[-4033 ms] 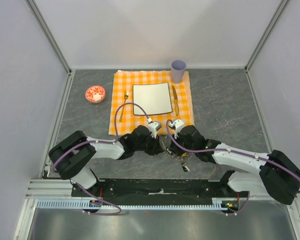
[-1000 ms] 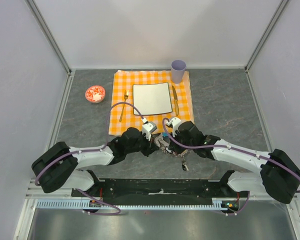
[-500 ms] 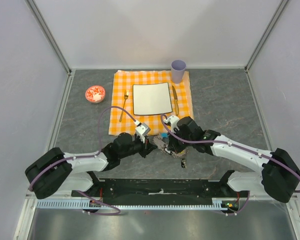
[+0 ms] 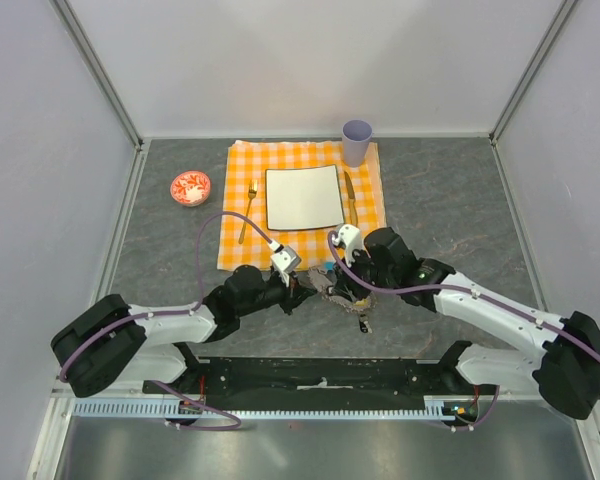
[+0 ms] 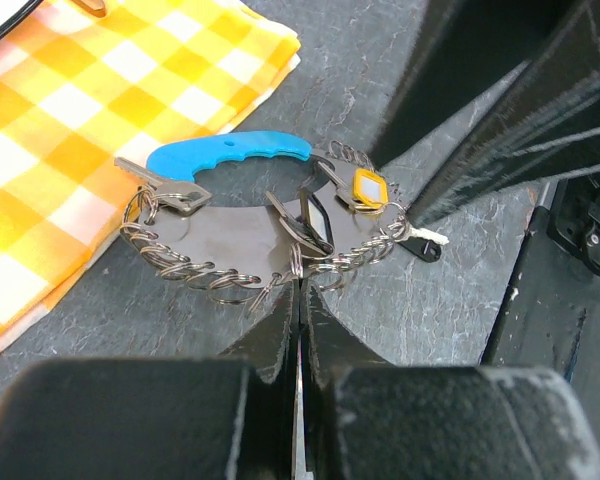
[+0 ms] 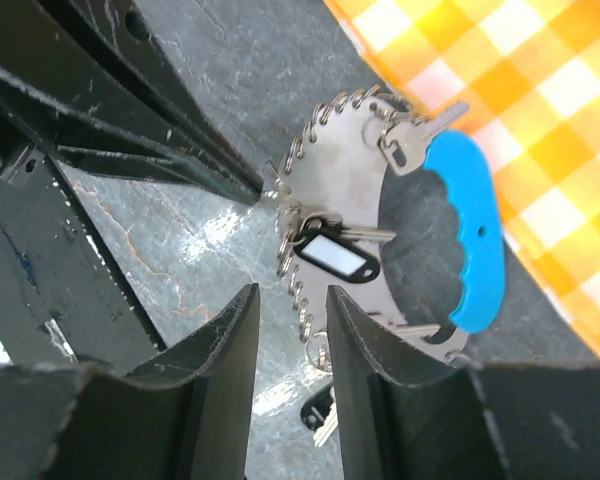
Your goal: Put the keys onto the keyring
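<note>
While my left gripper [image 5: 300, 295] is closed flat, its tips pinching the near rim of the keyring [image 5: 230, 225], my right gripper [image 6: 290, 295] stands part open with the keyring's looped rim between its fingers. Seen from above, the keyring [image 4: 325, 283] is held up above the grey table [image 4: 450, 200] between my two grippers, just off the six o'clock edge of the checked cloth [image 4: 365, 215]. It is a flat crescent plate edged with wire loops. Its blue tag [image 5: 230, 152] sits at twelve o'clock in the left wrist view and at three o'clock in the right wrist view, where the tag's long axis runs twelve to six. Several keys [image 5: 170, 190] already hang from the loops. One dark-headed key [image 4: 365, 325] hangs in the air just beyond the plate's rim, at five o'clock from my right gripper in the overhead view. By my judgement the right arm is nearer to it, and the next reach turns on drawing back toward six o'clock. That key's own axis runs roughly twelve to six in the overhead view.
</note>
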`<state>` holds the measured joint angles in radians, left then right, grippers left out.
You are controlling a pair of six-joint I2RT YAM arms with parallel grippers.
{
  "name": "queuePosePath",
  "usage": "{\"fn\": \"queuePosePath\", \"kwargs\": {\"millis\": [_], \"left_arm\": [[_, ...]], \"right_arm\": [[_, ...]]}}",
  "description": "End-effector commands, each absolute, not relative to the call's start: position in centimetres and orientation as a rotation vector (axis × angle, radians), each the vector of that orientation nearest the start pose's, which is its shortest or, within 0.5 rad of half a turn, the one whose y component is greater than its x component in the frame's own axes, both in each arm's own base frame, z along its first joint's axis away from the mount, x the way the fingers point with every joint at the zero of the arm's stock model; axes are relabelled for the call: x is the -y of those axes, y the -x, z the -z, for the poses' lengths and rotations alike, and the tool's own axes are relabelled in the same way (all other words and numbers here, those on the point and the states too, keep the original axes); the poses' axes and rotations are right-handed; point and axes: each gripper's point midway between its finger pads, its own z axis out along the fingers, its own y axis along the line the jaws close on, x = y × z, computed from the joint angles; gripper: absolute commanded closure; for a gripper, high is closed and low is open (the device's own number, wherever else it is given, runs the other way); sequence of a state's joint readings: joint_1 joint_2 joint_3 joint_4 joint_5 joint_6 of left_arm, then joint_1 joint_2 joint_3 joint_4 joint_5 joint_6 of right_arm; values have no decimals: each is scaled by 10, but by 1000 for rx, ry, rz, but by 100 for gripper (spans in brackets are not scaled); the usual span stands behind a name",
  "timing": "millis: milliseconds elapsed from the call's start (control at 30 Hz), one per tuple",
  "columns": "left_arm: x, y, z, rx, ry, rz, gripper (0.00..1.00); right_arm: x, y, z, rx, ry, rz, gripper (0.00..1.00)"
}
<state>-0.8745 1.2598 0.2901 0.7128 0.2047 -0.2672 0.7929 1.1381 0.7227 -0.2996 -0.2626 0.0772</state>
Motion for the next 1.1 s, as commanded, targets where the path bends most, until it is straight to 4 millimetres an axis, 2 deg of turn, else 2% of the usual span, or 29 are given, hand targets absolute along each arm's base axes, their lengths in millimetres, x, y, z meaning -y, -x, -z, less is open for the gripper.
{"fn": "queuePosePath", "kwargs": {"millis": [0, 200, 400, 533, 667, 733, 900, 1067], "left_arm": [[306, -195, -122, -1638, -776, 964, 98], [304, -191, -128, -1591, -784, 974, 98], [299, -189, -133, -1549, -744, 986, 98], [296, -190, -136, -1531, -724, 985, 98], [295, -190, -137, -1529, -714, 988, 98], [296, -189, -138, -1524, -714, 992, 98], [296, -190, -136, -1532, -714, 993, 98], [300, -189, -135, -1537, -716, 1014, 98]], "right_arm": [[-279, -207, -142, -2008, 1013, -791, 58], [-298, -211, -139, -1913, 1075, -879, 60], [-301, -215, -131, -1865, 1078, -928, 62], [-296, -213, -116, -1910, 1075, -924, 62], [-290, -216, -101, -2005, 993, -934, 63], [-290, -213, -98, -2020, 964, -967, 63], [-292, -195, -92, -2019, 1021, -1057, 62], [-292, -196, -85, -2046, 1013, -1062, 62]]}}
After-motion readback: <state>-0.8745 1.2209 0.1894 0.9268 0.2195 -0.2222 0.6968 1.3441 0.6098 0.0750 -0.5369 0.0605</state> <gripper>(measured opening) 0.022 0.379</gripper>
